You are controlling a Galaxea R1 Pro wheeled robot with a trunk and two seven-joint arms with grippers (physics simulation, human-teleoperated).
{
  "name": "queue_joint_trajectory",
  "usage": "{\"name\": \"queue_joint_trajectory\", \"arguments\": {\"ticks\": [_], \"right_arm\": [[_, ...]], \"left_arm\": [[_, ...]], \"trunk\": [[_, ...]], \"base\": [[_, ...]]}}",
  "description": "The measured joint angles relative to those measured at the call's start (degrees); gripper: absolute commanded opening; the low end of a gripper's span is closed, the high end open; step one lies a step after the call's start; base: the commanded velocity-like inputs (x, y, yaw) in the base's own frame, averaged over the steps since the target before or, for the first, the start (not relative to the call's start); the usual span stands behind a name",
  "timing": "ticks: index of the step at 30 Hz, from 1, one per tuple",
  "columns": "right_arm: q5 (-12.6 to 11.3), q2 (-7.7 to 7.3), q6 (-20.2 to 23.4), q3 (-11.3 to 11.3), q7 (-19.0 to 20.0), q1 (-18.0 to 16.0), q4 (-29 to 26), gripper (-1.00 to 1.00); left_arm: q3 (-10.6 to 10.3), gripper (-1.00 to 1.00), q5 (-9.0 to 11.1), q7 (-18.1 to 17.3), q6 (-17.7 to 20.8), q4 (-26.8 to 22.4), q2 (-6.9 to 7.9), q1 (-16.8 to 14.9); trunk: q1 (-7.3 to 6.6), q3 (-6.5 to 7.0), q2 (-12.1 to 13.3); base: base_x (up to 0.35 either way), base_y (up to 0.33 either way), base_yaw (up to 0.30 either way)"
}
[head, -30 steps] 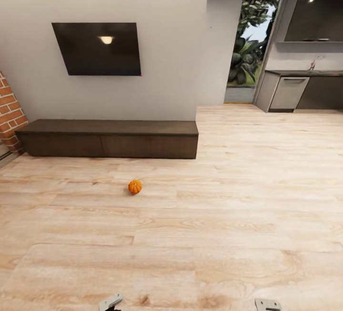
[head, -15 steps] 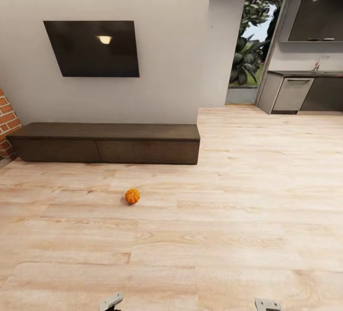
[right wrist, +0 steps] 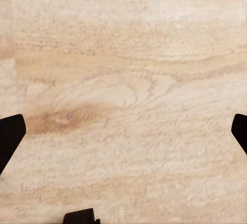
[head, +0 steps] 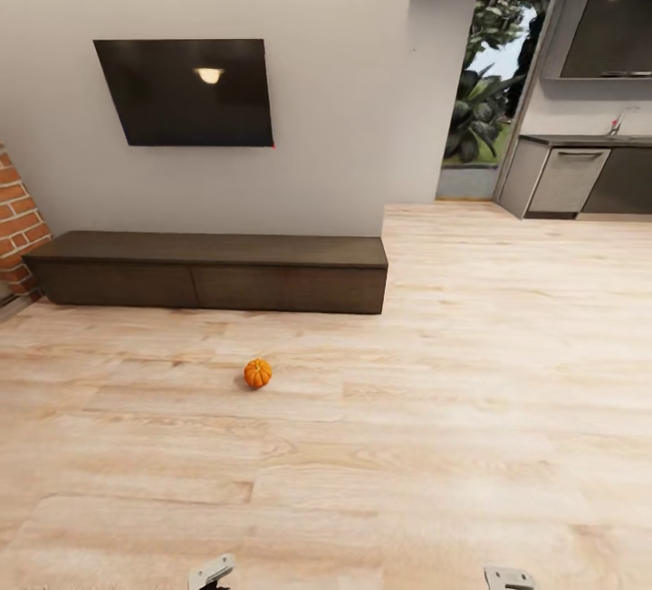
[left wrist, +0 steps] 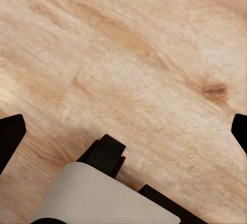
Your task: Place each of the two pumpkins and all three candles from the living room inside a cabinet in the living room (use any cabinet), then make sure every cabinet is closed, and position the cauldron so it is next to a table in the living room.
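One small orange pumpkin lies on the wood floor, a short way in front of the cabinet. The cabinet is a long, low, dark-brown console against the wall, with both drawer fronts shut. The other pumpkin, the candles and the cauldron are out of view. My left gripper hangs open over bare floorboards, its black fingertips far apart. My right gripper is open too, with only floor between its fingertips. Both grippers are well short of the pumpkin.
A black TV hangs on the wall above the cabinet. A brick column stands at the left. At the right the room opens onto a kitchen with grey cupboards and a glass door. Open floor stretches ahead.
The whole head view has shifted as the robot rolls and turns; the cabinet and pumpkin sit lower in the picture. The pumpkin itself has not moved.
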Motion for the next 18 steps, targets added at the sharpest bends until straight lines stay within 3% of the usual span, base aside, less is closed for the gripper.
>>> {"name": "queue_joint_trajectory", "arguments": {"ticks": [8,18], "right_arm": [[0.10,-0.02,0.00,0.00,0.00,0.00,0.02,1.00],[0.20,-0.04,0.06,0.00,0.00,0.00,0.17,1.00]], "left_arm": [[0.01,1.00,0.00,0.00,0.00,0.00,0.00,0.00],[0.00,1.00,0.00,0.00,0.01,0.00,0.00,0.00]], "trunk": [[0.00,0.00,0.00],[0.00,0.00,0.00]], "base": [[0.257,0.164,0.094],[0.050,0.009,0.002]]}}
